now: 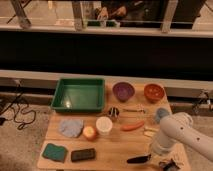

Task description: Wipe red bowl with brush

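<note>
Your gripper (pixel 169 162) sits low at the front right corner of the surface (pixel 112 147), under the white arm (pixel 172 132); you cannot tell whether it is apart or together. The brush (pixel 139 159) is held up near the front edge, its right end in the gripper. The red bowl (pixel 154 91) stands at the back right, well apart from the brush; the purple bowl (pixel 123 91) is just left of it, and the green tray (pixel 61 95) further left; a carrot (pixel 132 126) lies mid-surface.
</note>
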